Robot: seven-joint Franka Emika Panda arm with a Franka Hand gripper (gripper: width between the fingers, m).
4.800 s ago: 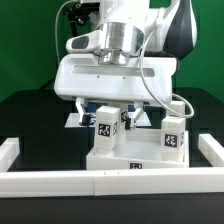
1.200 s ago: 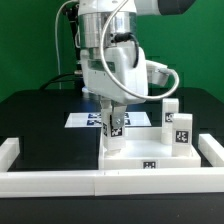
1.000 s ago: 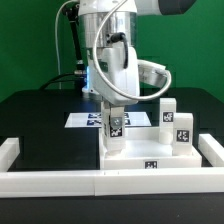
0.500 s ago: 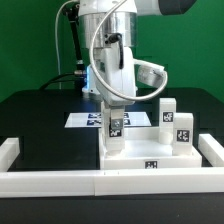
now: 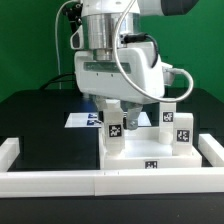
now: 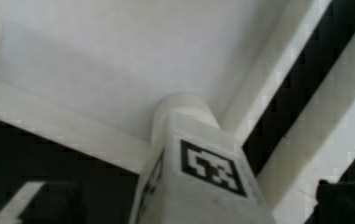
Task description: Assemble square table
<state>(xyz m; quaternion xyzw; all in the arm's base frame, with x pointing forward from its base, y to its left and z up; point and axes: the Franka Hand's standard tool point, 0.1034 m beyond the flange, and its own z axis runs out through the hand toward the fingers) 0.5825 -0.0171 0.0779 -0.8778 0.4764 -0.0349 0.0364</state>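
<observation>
The white square panel (image 5: 135,152) lies flat just behind the front wall, with its small tag on the near edge. One white tagged leg (image 5: 114,131) stands upright on the panel near the corner at the exterior view's left. My gripper (image 5: 116,116) hangs straight over it, its fingers either side of the leg's top with a gap to it, so open. Two more legs (image 5: 167,112) (image 5: 183,127) stand upright along the panel's side at the exterior view's right. In the wrist view the leg (image 6: 206,165) rises between the fingers (image 6: 23,200), over the panel (image 6: 121,60).
A long low white wall (image 5: 100,182) edges the black table at the front, with raised ends at both sides. The marker board (image 5: 82,119) lies flat behind the panel. The arm's cable loops out toward the exterior view's right, above the two legs.
My hand has turned partway around the upright leg and now shows its broad side. The leg and the panel stay where they were.
</observation>
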